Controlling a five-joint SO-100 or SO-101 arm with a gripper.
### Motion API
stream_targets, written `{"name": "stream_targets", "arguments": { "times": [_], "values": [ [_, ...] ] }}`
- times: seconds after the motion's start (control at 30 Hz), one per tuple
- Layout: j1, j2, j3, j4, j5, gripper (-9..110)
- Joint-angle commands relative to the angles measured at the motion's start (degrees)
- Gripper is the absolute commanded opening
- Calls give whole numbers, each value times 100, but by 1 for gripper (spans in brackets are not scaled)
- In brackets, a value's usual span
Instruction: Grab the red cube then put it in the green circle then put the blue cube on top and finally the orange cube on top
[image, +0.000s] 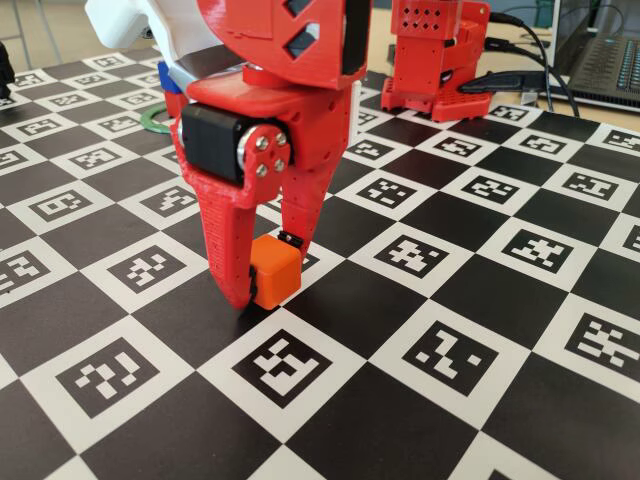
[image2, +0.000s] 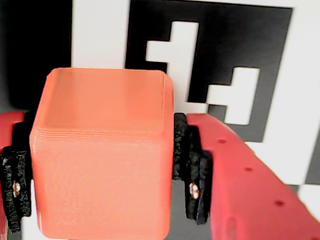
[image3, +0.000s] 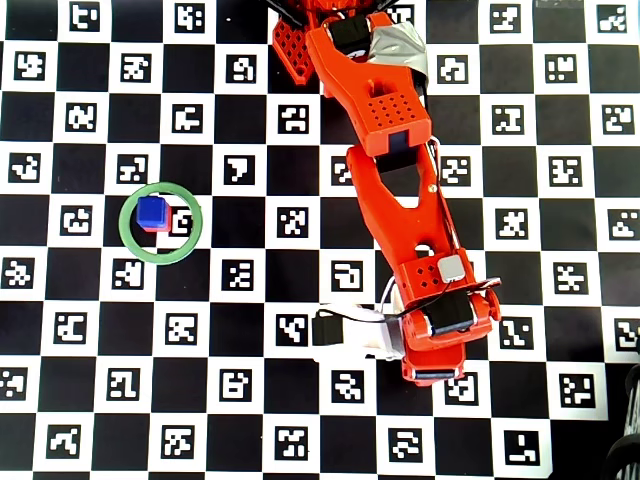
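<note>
Item: orange cube (image: 275, 274). It is sitting on the checkered marker-printed surface (image: 480, 300), at the edge of a white square beside a black one in the fixed view. In the wrist view the orange cube (image2: 102, 155) is filling the lower left of the frame, with black pads (image2: 192, 170) pressing against its right side and another pad touching its left side.

Item: gripper (image: 262, 290). Red, two-fingered, it is pointing down at the surface and clamping the orange cube between its fingers; the nearer finger is reaching the surface just left of the cube in the fixed view. Whether the cube is resting on the surface or lifted slightly clear cannot be told. In the overhead view the cube is hiding under the arm (image3: 400, 190), which is stretching from the top centre of the frame down toward the lower right.

Item: green circle (image3: 160, 222). It is lying flat on the surface, well apart from the gripper, at the left of the overhead view.

Item: blue cube (image3: 151, 211). It is sitting inside the green circle, stacked on the red cube (image3: 162, 223), of which only a thin edge is showing at the lower right of the blue one.

Item: a second red robot part (image: 440, 60) is standing at the far edge of the surface in the fixed view.
</note>
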Motion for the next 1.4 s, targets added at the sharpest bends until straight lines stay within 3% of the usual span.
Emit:
{"name": "stream_targets", "arguments": {
  "times": [0.0, 0.33, 0.67, 1.0, 1.37],
  "values": [
    [272, 1854, 659, 79, -185, 8],
    [1670, 5291, 3911, 141, -1995, 8],
    [3814, 6530, 6012, -114, -3894, 8],
    [5247, 6478, 5994, -70, -5353, 8],
    [5845, 5625, 4913, 483, -5810, 8]
  ]
}}
